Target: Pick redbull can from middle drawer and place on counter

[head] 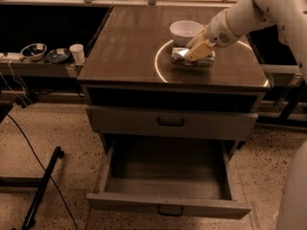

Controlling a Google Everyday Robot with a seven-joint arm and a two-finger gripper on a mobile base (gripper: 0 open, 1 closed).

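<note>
Over the counter (124, 47), the gripper (200, 50) is letting go of the redbull can (180, 55) lying sideways by the white bowl (184, 31), so it may roll.

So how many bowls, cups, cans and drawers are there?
Bowls: 3, a white bowl on the counter, two small bowls on the side shelf
Cups: 1, a cup there
Cans: 1, the can on the counter at the gripper
Drawers: 2, upper drawer shut, lower drawer open
Total: 7
</note>
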